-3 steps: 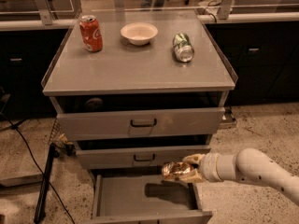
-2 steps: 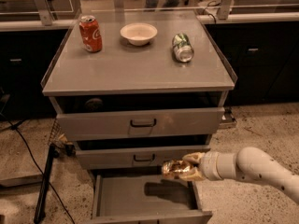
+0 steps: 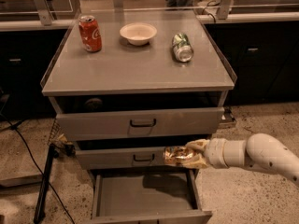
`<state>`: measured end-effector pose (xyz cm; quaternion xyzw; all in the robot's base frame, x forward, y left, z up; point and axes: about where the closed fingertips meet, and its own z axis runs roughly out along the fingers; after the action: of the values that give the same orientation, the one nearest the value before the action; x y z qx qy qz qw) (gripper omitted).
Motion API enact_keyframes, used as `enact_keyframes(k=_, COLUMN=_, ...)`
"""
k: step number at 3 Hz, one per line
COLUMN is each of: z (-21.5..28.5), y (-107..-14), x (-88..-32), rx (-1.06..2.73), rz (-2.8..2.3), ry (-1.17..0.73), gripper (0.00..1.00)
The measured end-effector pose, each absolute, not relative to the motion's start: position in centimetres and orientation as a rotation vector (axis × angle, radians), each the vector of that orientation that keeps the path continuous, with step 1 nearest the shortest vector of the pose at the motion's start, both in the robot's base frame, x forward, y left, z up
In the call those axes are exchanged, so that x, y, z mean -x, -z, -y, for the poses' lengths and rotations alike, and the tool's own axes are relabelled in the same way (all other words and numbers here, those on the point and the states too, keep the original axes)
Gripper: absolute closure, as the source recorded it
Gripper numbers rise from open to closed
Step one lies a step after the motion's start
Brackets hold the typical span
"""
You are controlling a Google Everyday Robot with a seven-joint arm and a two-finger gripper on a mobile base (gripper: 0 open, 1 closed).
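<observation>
My gripper [image 3: 195, 154] reaches in from the right on a white arm, level with the middle drawer [image 3: 117, 158] and above the open bottom drawer [image 3: 142, 197]. It is shut on a shiny brown can, which sticks out to the left of the fingers [image 3: 196, 145]. The bottom drawer is pulled far out and its visible floor is bare. On the cabinet top [image 3: 135, 69] stand a red soda can [image 3: 89, 33] and a white bowl [image 3: 138, 33]. A green can [image 3: 182, 47] lies there on its side.
The top drawer [image 3: 140, 122] and the middle drawer stand slightly ajar. A black stand and cable [image 3: 44, 181] lean at the cabinet's left. Dark counters run behind, and speckled floor [image 3: 252, 195] lies to the right.
The gripper, still holding the can, has risen a little over the open bottom drawer. Nothing on the cabinet top has moved.
</observation>
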<state>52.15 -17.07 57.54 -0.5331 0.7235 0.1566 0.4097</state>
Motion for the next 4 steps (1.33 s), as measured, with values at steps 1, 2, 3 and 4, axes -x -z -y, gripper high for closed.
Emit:
enact_keyframes(k=1, z=17.4, y=-64.3, x=-53.4, rx=1.33, rz=-1.785, ry=-0.37, gripper=1.0)
enact_keyframes(k=2, z=17.5, y=-73.6, x=-54.5, rx=1.326, rz=-1.704, ry=-0.314, gripper=1.0)
enact_keyframes(k=3, z=17.5, y=-73.6, x=-54.5, rx=1.326, rz=-1.704, ry=-0.314, gripper=1.0)
enact_keyframes(k=4, z=17.4, y=-75.1, x=-54.8, rx=1.337, rz=-1.702, ry=-0.31, gripper=1.0)
